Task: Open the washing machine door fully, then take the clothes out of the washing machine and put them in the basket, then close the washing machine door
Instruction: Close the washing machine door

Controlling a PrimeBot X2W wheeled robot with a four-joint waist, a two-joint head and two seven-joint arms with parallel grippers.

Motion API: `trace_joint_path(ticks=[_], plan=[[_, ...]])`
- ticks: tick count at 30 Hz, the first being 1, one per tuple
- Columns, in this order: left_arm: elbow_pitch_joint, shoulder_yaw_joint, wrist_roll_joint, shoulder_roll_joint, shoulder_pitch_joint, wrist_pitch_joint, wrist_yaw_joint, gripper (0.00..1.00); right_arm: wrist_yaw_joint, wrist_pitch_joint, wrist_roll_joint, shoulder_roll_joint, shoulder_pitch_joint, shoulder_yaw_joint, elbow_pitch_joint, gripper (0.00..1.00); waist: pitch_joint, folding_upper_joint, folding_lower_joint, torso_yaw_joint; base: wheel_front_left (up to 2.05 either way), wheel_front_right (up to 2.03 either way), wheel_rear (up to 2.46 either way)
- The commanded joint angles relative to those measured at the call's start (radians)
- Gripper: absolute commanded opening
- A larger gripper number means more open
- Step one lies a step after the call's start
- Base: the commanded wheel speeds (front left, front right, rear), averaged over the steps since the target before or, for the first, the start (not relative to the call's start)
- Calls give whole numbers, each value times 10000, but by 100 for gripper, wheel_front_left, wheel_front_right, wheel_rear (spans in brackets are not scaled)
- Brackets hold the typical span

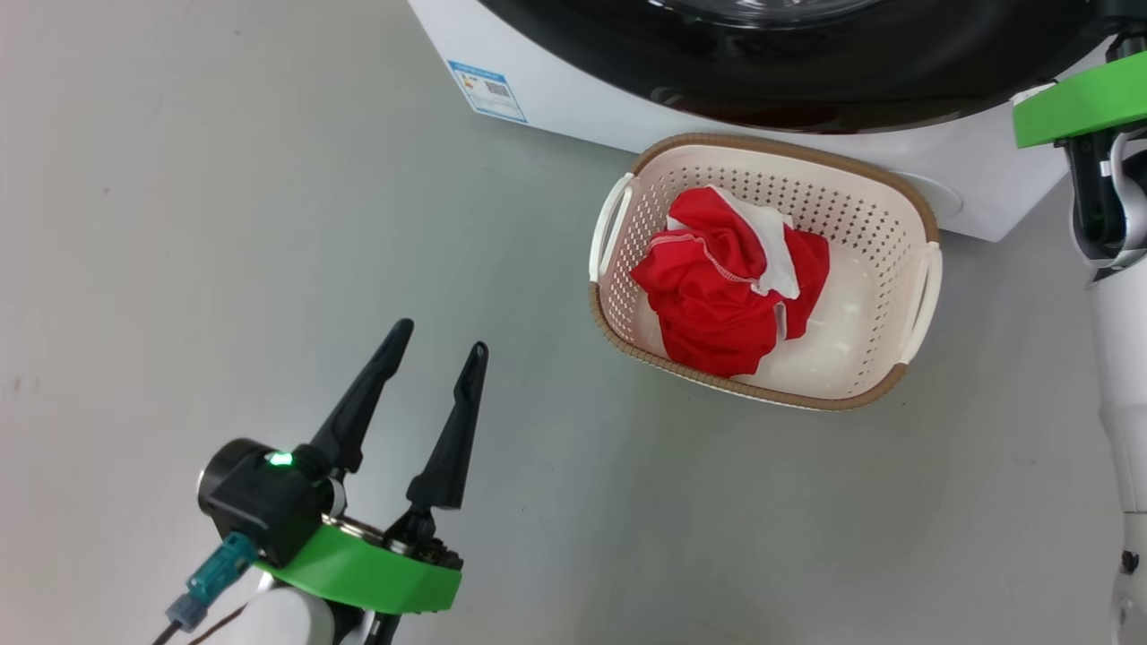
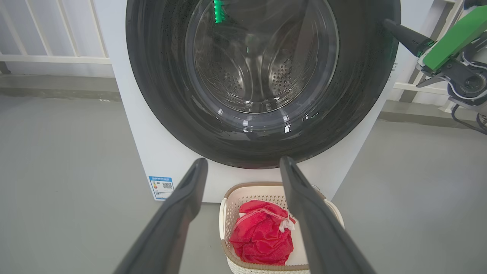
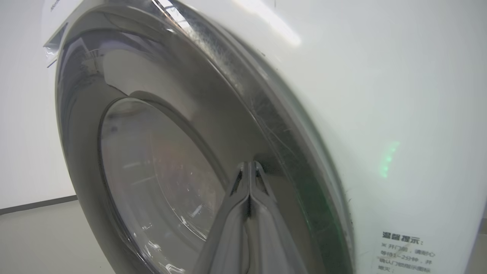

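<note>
The washing machine door (image 2: 159, 95), black-rimmed with a glass bowl, lies flat against the white washing machine (image 2: 129, 114) front. My right gripper (image 3: 249, 166) is shut, its tips touching the door's black rim (image 3: 228, 95) near the edge; it also shows from the left wrist as the right gripper (image 2: 388, 24) at the rim's upper right. The red and white clothes (image 1: 717, 305) lie bunched in the cream basket (image 1: 914, 206) on the floor before the machine. My left gripper (image 1: 444, 339) hangs open and holds nothing, over the floor left of the basket, pointing at the machine.
A blue sticker (image 1: 487, 90) marks the machine's lower left corner. Through the glass I see the steel drum (image 2: 262, 72). A white railing (image 2: 49, 59) runs behind the machine. Grey floor spreads left of and in front of the basket. My right arm's green band (image 1: 1080, 107) is beside the machine.
</note>
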Motion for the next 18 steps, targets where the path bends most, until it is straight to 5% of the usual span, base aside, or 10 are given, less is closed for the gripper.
trace_joint_path(ticks=[1, 5, 7, 8, 9, 18], plan=[[-185, 363, -78, 296, -249, -120, -56, 100, -11, -49, 118, 216, -198, 134, -257, 0, -77, 0, 0, -100, 0, 0, 0], [-76, 433, -72, 341, -200, -120, -56, 100, -11, -49, 351, 423, 197, 386, -483, 1, -299, 0, 0, -322, 0, 0, 0], [102, 488, -184, 333, -172, -120, -56, 100, -11, -49, 478, 502, 477, 513, -687, 49, -407, 0, 0, -446, 0, 0, 0], [178, 571, -254, 315, -182, -120, -56, 100, -11, -49, 514, 532, 651, 582, -796, 94, -465, 0, 0, -515, 0, 0, 0], [263, 665, -316, 300, -195, -120, -56, 100, -11, -49, 532, 556, 838, 677, -871, 100, -529, 0, 0, -590, 0, 0, 0], [740, 741, -614, 458, -369, -120, -56, 100, -11, -49, 312, 596, 2199, 1019, -1427, 100, -1088, 0, 0, -1223, 0, 0, 0]])
